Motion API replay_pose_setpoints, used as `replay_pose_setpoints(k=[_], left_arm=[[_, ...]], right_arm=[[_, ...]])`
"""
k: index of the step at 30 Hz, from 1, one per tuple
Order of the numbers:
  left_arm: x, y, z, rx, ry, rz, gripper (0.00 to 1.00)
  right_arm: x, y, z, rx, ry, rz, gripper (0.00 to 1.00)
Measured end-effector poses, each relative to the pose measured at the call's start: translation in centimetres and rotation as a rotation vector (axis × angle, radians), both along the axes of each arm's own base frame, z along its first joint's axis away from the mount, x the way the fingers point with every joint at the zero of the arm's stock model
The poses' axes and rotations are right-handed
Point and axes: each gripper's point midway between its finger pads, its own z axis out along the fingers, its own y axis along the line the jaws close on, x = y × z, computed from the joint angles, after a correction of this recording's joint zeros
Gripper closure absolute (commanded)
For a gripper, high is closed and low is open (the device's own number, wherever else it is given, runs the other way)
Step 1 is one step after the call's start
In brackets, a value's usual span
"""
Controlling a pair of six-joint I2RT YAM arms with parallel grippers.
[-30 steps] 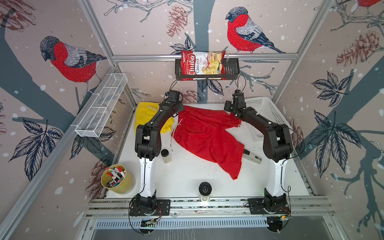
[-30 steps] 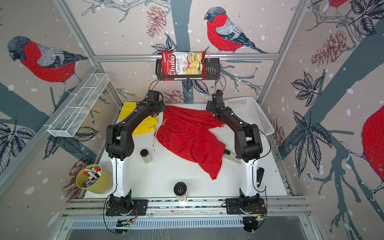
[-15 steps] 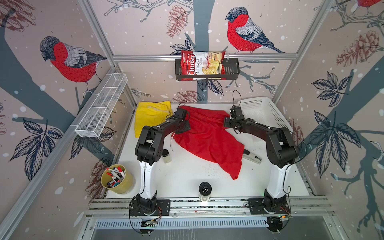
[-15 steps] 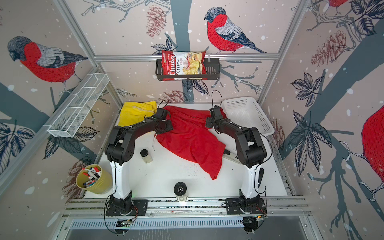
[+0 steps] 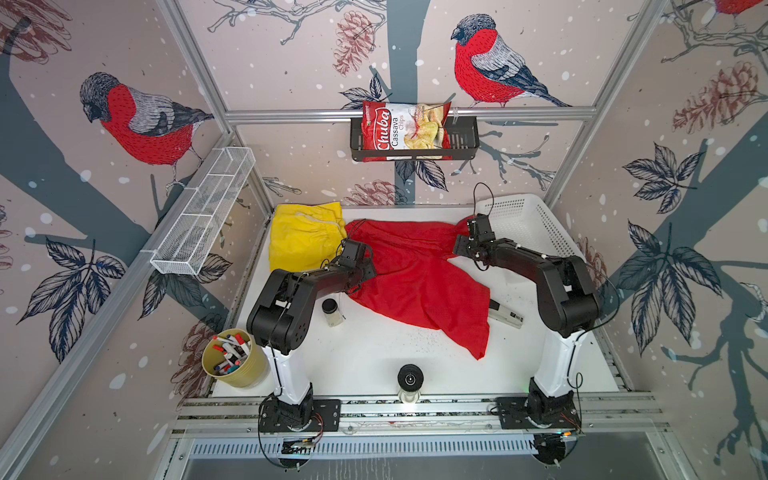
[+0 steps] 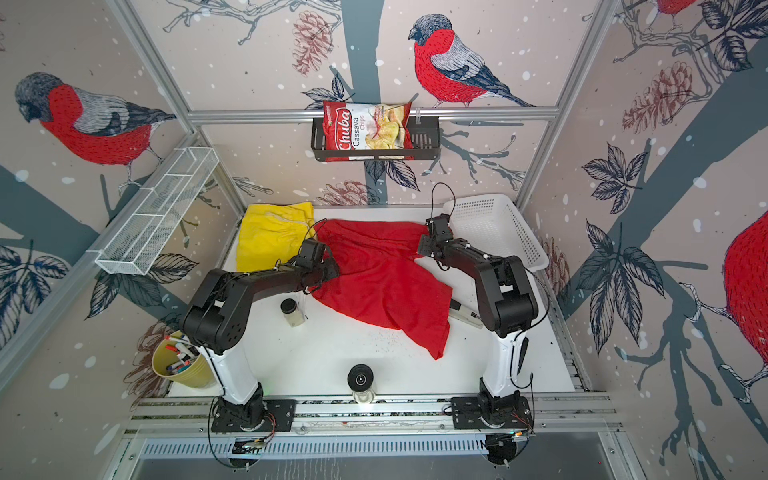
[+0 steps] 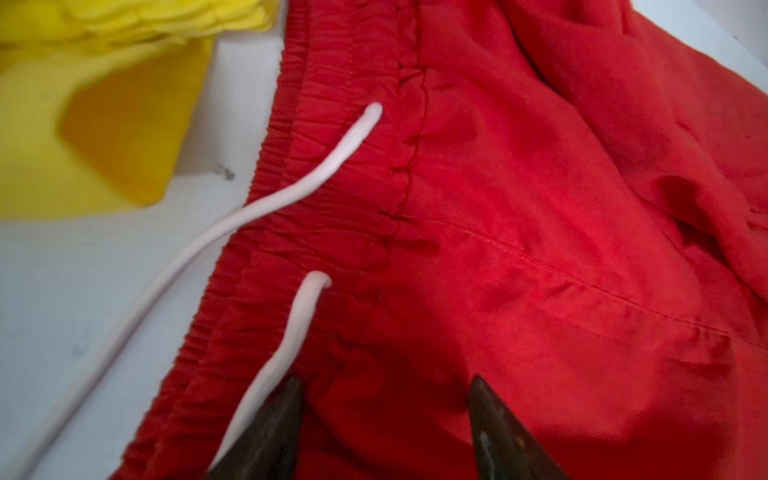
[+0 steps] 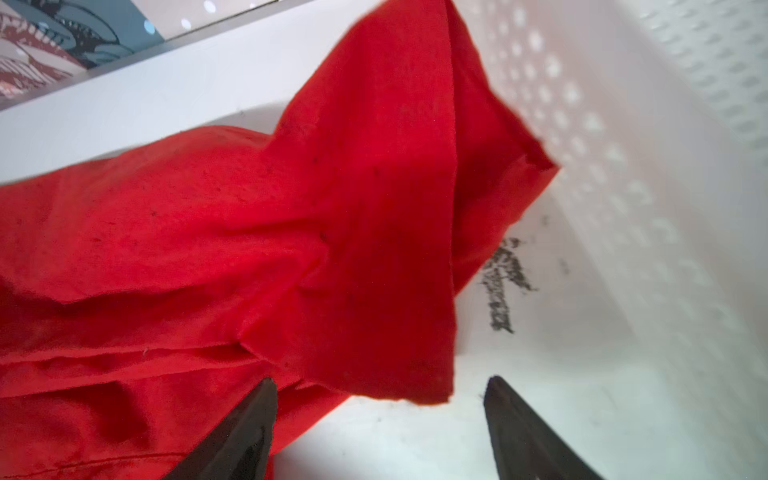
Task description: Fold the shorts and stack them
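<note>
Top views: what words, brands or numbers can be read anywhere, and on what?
"Chuba": chip bag in the rack.
"Cassava Chips": same bag.
The bag's other print: too small to read.
Markers in the cup: labels too small to read.
Yellow shorts and red shorts: no text shows.

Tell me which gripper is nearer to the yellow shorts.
Left. The left gripper is over the waistband of the red shorts, beside the yellow shorts; the right gripper is across the red shorts, by the white basket.
</note>
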Motion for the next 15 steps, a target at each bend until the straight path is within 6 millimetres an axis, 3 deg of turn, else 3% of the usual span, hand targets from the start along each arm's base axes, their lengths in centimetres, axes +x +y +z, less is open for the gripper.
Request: replay_pose_setpoints(k=[3, 7, 10, 11, 13, 15], left_arm=[[-0.6, 0.2, 0.4, -0.001, 0.001, 0.002, 0.37], [-2.2, 0.3, 1.1, 0.004, 0.075, -0.009, 0.36], [-1.8, 0.0, 3.3, 0.004, 0.076, -0.014, 0.35], [-1.3, -0.1, 4.1, -0.001, 0.063, -0.014, 0.34], [-0.3, -0.5, 5.8, -0.010, 0.032, -0.017, 0.33], [0.4, -0.8, 6.3, -0.008, 0.026, -0.022, 0.34]], right_arm=[[-0.1, 0.0, -0.1, 0.015, 0.007, 0.008, 0.35], [0.3, 1.2, -1.2, 0.047, 0.031, 0.045, 0.37], [0.9, 1.8, -2.4, 0.065, 0.056, 0.062, 0.42], [1.0, 1.9, -2.8, 0.072, 0.064, 0.066, 0.49], [1.1, 2.2, -3.6, 0.084, 0.084, 0.075, 0.75], [1.0, 2.3, -4.1, 0.101, 0.101, 0.082, 0.96]])
